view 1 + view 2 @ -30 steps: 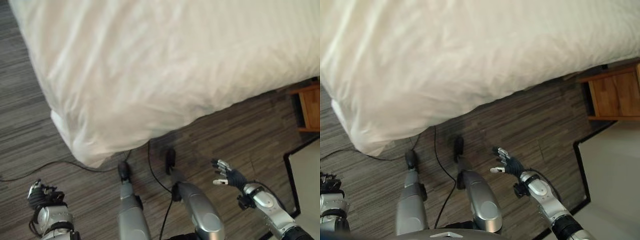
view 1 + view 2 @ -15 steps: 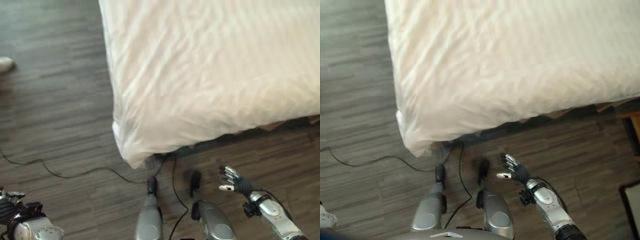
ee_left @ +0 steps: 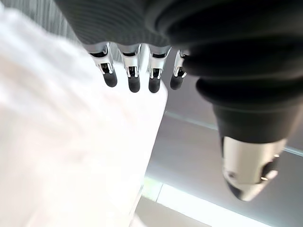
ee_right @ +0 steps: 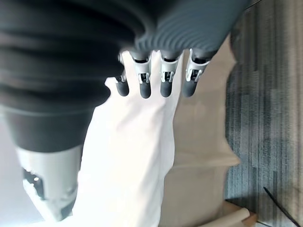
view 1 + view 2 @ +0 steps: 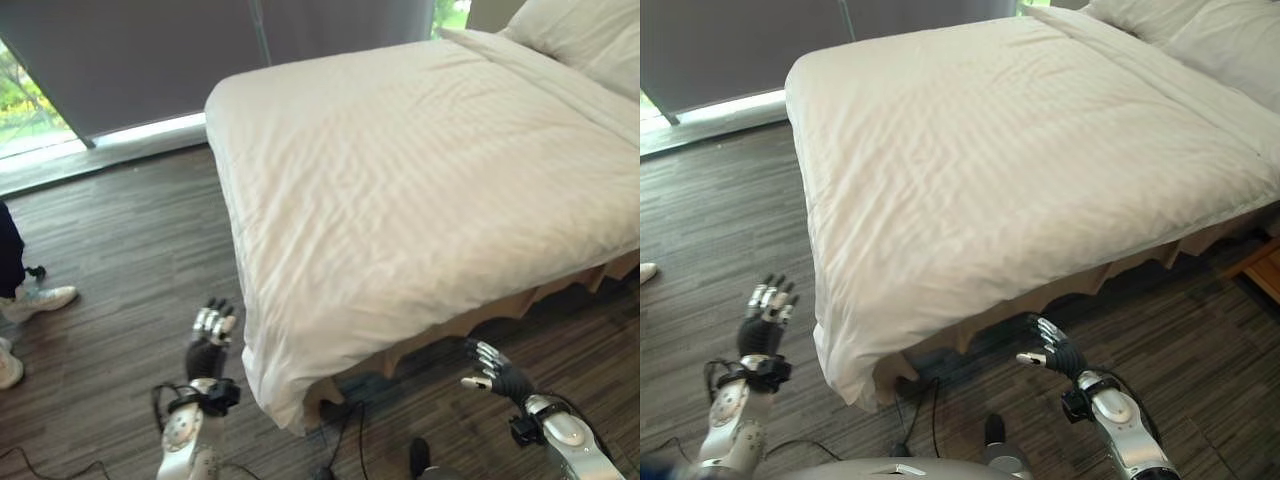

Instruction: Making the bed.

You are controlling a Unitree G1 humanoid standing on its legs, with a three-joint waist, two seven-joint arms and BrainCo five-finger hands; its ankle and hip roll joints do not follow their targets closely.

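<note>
A: Non-task stuff in view?
B: Dark wood-plank floor (image 5: 120, 250). Grey curtain (image 5: 150, 55) along the far wall, daylight strip at its base.
A: Anyone around?
B: Person's white shoe (image 5: 38, 299) and dark trouser leg (image 5: 10, 250) at far left. Wooden furniture corner (image 5: 1265, 268) at right, beside the bed.

— What is laid around the wide bed covered in white cloth (image 5: 420, 180)?

— A dark grey-brown floor of streaked planks (image 5: 120, 230) is seen along the bed's near side and past its foot.

— And beyond the bed's far side?

— A plain grey blind (image 5: 150, 50) is hung there, and a pale strip of daylight (image 5: 150, 130) is let in along its lower edge. Green foliage behind window glass (image 5: 18, 95) is glimpsed out past the foot of the bed.

— Is other furniture seen?

— A corner of a light brown wooden cabinet (image 5: 1265, 268) is found by the bed's near side, towards its head.
</note>
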